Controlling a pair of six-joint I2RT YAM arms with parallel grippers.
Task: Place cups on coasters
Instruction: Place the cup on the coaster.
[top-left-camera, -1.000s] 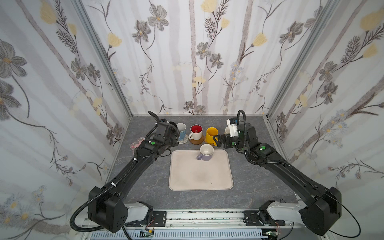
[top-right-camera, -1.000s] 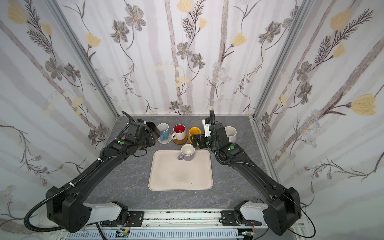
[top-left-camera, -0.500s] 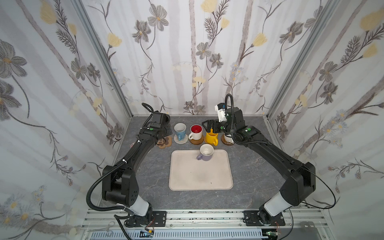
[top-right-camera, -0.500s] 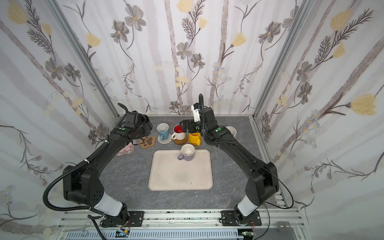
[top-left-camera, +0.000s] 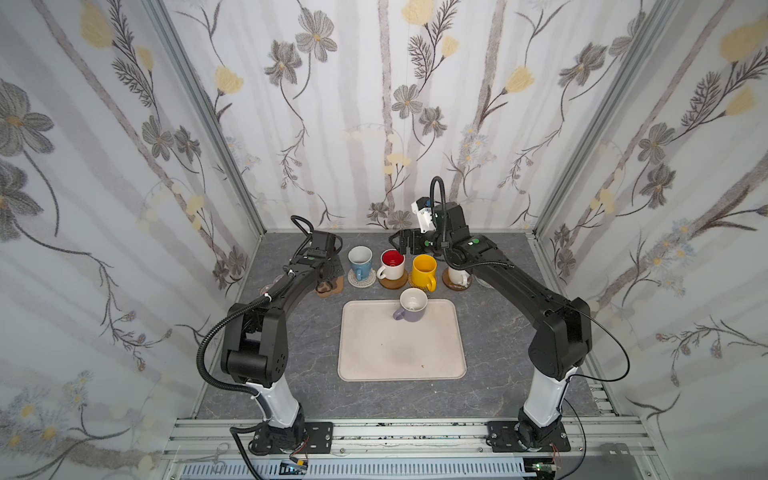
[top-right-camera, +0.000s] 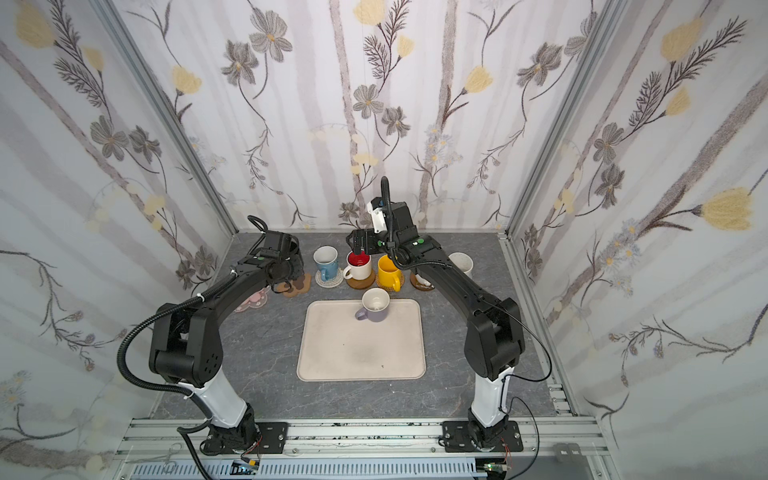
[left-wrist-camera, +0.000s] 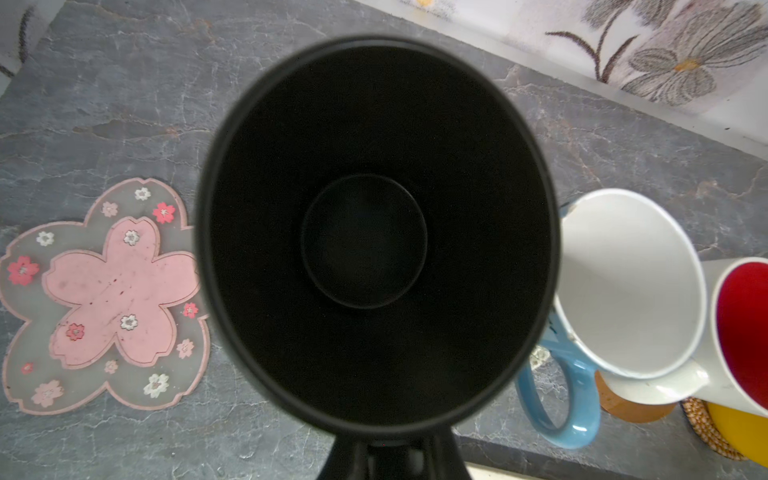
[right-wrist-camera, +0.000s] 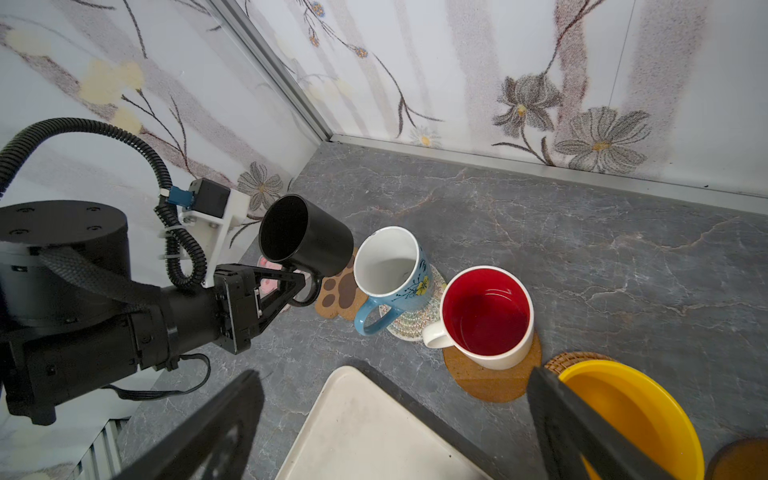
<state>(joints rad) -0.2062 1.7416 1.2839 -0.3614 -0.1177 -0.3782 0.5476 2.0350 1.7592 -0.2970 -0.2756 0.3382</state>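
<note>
Pinching black mug (right-wrist-camera: 305, 239) by its handle, left tool (right-wrist-camera: 305, 287) over paw coaster (right-wrist-camera: 338, 293); right tool (top-left-camera: 402, 244) gaping, empty.

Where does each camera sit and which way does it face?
Top views: high above the front rail, looking down toward the back wall; left arm, right arm, tray, lavender mug.
Left wrist: above the left gripper, looking into its black mug; pink blossom coaster beside.
Right wrist: behind the open right gripper, facing the left arm across the light blue mug.
Shared: both wrist views show black and light blue mugs.
</note>
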